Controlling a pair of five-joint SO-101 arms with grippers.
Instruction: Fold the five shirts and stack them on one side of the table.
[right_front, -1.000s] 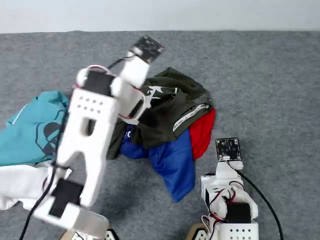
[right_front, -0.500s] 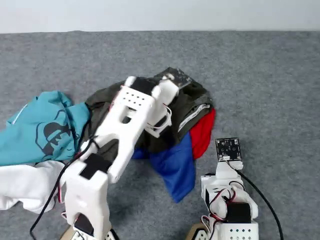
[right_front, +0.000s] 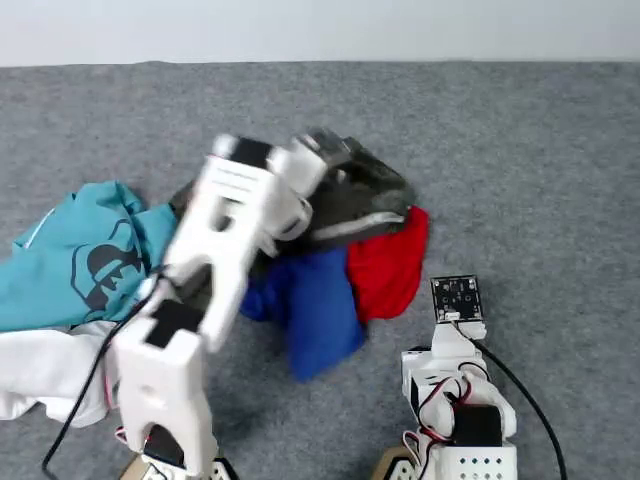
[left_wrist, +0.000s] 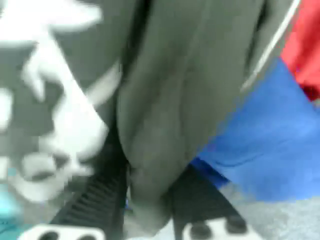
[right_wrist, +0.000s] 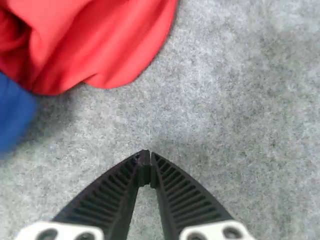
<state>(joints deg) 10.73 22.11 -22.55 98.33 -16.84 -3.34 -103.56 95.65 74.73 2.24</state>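
Dark olive cotton shirt (right_front: 368, 188) sits pinched in left pincer (left_wrist: 152, 170); right pincer (right_wrist: 146, 167) pressed together, empty. We judge: draw it slowly clear of crumpled blue shirt (right_front: 315, 310) and red shirt (right_front: 385, 265).

left gripper (left_wrist: 150, 192) dropped onto the olive shirt (right_front: 372, 190) — tugging it leftward.

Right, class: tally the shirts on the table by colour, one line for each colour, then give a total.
teal shirt: 1
white shirt: 1
dark green shirt: 1
blue shirt: 1
red shirt: 1
Total: 5 shirts
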